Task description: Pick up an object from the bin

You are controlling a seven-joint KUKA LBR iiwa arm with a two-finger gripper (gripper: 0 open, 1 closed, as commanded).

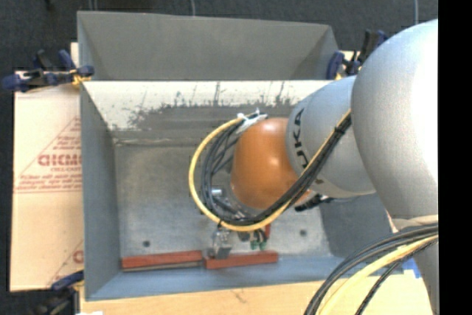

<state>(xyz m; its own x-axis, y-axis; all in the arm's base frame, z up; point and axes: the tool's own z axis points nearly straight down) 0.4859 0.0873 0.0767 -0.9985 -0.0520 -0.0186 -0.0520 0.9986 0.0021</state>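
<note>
Camera view: pincer (220, 248) over long red bar (162, 260) by bin wall (147, 279).

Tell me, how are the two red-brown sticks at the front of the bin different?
The left stick looks a little longer than the right stick. The gripper sits over the right stick's end, not over the left stick. Both are red-brown and lie flat, end to end, along the front wall of the bin.

Bin (96, 181) grey, back wall speckled dark. Bar (162, 260) along near edge red-brown. Wrist cover (258, 162) orange.
</note>
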